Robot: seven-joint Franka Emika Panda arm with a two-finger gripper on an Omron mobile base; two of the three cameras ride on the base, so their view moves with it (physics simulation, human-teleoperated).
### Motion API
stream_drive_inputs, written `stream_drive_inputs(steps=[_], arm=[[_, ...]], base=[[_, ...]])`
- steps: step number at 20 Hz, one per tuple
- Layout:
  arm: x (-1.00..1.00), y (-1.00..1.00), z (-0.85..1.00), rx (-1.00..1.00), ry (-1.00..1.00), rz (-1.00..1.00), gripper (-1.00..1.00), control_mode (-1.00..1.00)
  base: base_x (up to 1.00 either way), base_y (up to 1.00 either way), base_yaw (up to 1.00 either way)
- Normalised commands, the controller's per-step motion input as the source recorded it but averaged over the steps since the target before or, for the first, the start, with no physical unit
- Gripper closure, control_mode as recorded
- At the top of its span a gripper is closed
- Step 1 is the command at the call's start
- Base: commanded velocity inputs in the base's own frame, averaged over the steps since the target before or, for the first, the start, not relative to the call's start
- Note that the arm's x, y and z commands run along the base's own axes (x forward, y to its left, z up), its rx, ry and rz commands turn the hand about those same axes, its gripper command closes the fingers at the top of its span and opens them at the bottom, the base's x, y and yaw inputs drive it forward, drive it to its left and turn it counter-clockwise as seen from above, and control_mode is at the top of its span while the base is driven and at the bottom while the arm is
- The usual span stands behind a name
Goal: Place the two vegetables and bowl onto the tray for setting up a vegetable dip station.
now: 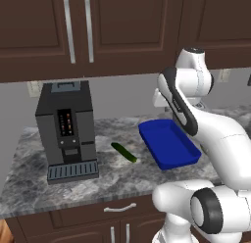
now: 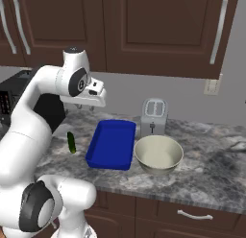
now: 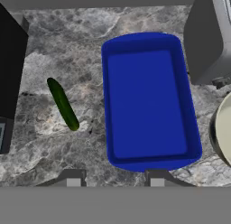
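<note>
In the left base view the white arm rises from the lower right and hides its own claw, while the slim dark green cucumber (image 1: pixel 124 152) lies on the grey marbled stone table (image 1: pixel 29 181) between the black boxy coffee machine (image 1: pixel 67 129) and the shallow bright blue rectangular tray (image 1: pixel 169 143), apart from both; the tray holds nothing. In the right base view the claw (image 2: pixel 85 107) hangs high over the table's back part, above the gap between cucumber and tray, its short fingers pointing down with nothing between them; below and to one side lies the cucumber, below and to the other the tray, and beyond the tray sits the round cream-white bowl with a greyish-tan outside (image 2: pixel 159 154), just beside the tray's rim and in front of a silver two-slot toaster (image 2: pixel 154 116). In the hand view the two dark fingertips stand parted at the bottom edge, holding nothing, so the claw is partly open and empty. Here the cucumber (image 3: pixel 63 104) lies up and to the left of the claw, its long axis running steeply, tilted a little off the tray's long side, so the fingers would probably need a slight turn to close across its narrow width. The tray (image 3: pixel 149 99) lies almost straight ahead, slightly right. I can spot no carrot.
</note>
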Motion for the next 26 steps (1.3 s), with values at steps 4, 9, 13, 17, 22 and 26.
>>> stream_drive_inputs(steps=[4, 9, 13, 17, 22, 26], arm=[[-0.01, -0.01, -0.04, -0.01, 0.0, 0.0, -1.0, -1.0], [-0.06, -0.27, -0.04, 0.03, 0.03, 0.0, -1.0, -1.0], [-0.14, -0.38, 0.0, 0.09, 0.02, -0.03, -1.0, -1.0], [-0.14, -0.37, 0.0, 0.02, 0.07, -0.07, -1.0, -1.0], [-0.18, -0.33, 0.0, -0.01, 0.01, -0.01, -1.0, -1.0], [-0.17, -0.36, -0.03, -0.01, 0.01, 0.0, -1.0, -1.0]], base=[[0.0, 0.0, 0.0], [0.0, 0.0, 0.0], [0.0, 0.0, 0.0], [0.0, 0.0, 0.0], [0.0, 0.0, 0.0], [0.0, 0.0, 0.0]])
